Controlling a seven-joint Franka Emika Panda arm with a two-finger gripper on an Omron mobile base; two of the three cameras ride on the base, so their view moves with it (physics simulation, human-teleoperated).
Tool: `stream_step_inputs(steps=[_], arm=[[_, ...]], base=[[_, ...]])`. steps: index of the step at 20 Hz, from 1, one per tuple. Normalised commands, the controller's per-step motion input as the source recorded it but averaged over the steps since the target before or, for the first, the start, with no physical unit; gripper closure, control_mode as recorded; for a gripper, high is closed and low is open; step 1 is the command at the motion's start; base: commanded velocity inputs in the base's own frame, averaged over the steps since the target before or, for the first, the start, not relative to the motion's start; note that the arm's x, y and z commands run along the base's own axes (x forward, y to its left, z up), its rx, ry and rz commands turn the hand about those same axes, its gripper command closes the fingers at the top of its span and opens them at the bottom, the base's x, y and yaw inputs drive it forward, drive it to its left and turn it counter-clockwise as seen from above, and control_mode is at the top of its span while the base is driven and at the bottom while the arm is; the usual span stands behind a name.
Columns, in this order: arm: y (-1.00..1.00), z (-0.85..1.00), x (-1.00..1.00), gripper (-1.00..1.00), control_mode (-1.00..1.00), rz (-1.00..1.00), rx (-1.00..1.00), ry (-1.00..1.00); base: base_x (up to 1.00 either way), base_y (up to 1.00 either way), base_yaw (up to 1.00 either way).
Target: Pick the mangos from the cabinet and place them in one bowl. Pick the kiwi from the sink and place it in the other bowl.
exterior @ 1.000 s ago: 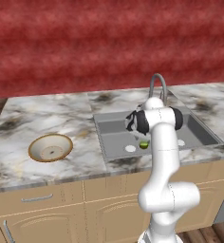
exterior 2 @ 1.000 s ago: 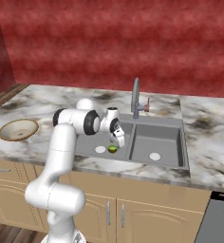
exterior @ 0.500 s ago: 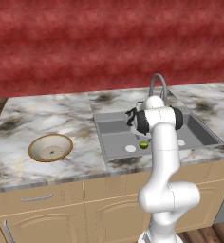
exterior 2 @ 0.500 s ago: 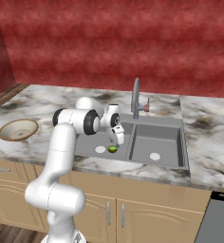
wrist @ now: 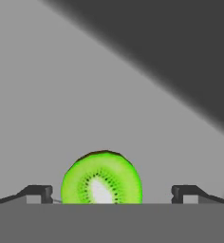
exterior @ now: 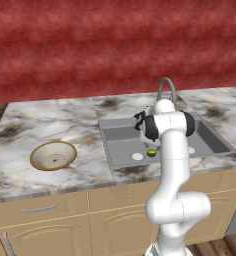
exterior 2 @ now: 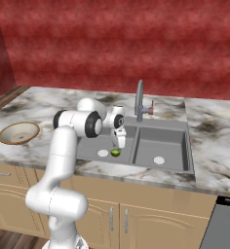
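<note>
Lowered into the left basin of the sink (exterior 2: 178, 168), the gripper (wrist: 112, 194), with jaws released and spread wide, one finger tip (wrist: 38, 192) at lower left and the other at lower right of the hand view. Between them, at bottom centre, the kiwi (wrist: 102, 179), cut face up, lying on the grey basin floor, touching neither tip. In the right base view, at centre, kiwi just beside a white drain (exterior 2: 103, 153). At far left of that frame, on the marble counter (exterior 2: 39, 104), the other bowl (exterior 2: 18, 133), well apart from the sink.
</note>
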Motion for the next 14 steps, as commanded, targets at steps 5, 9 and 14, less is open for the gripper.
stream_step_inputs(steps=[5,9,14], arm=[[0.07,-0.05,-0.13,-1.0,-1.0,-0.02,0.0,-0.08],[0.02,-0.19,-0.24,-1.0,-1.0,-0.01,0.0,-0.11],[0.0,-0.26,-0.21,-1.0,-1.0,0.0,0.0,-0.06]], base=[[0.0,0.0,0.0],[0.0,0.0,0.0],[0.0,0.0,0.0]])
